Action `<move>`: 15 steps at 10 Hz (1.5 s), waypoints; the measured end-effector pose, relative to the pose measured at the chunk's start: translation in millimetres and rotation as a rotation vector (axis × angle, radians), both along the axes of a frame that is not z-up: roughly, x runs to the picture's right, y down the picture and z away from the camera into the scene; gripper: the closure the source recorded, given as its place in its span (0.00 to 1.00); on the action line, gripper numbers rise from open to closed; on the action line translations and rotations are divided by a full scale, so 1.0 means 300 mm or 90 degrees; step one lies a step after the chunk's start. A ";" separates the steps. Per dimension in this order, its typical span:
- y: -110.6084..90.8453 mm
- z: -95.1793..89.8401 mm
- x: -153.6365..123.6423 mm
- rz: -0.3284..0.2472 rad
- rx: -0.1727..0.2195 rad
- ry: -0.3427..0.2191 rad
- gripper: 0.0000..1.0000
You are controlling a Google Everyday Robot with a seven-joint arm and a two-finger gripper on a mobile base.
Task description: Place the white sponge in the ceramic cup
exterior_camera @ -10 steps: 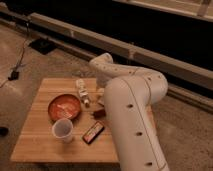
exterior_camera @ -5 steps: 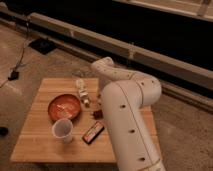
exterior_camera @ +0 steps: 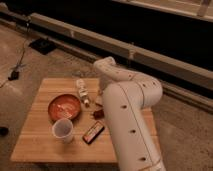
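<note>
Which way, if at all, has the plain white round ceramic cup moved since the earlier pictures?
No. The cup keeps its spot just in front of the red-orange bowl on the wooden table. The gripper is hidden behind the white arm.

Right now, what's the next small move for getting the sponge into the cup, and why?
Probably finish closing the gripper, hidden behind the arm over the table, on the sponge. The sponge lies loose beside the bottle, not yet gripped, and the cup near the front edge looks empty.
</note>
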State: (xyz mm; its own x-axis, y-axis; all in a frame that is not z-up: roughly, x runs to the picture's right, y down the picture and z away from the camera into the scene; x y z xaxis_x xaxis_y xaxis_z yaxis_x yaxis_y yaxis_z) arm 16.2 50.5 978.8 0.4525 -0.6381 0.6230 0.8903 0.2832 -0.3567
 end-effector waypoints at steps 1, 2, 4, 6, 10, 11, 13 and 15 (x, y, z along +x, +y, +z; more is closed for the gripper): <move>-0.001 -0.002 -0.001 0.000 0.000 0.000 0.99; -0.001 -0.004 0.001 0.000 -0.001 0.001 1.00; 0.000 -0.009 0.012 0.005 0.005 0.001 1.00; -0.021 -0.069 0.060 0.044 0.052 -0.009 1.00; -0.127 -0.304 0.187 0.138 0.192 -0.054 1.00; -0.139 -0.344 0.198 0.145 0.215 -0.062 1.00; -0.154 -0.434 0.191 0.146 0.257 -0.088 1.00; -0.165 -0.524 0.165 0.130 0.292 -0.118 1.00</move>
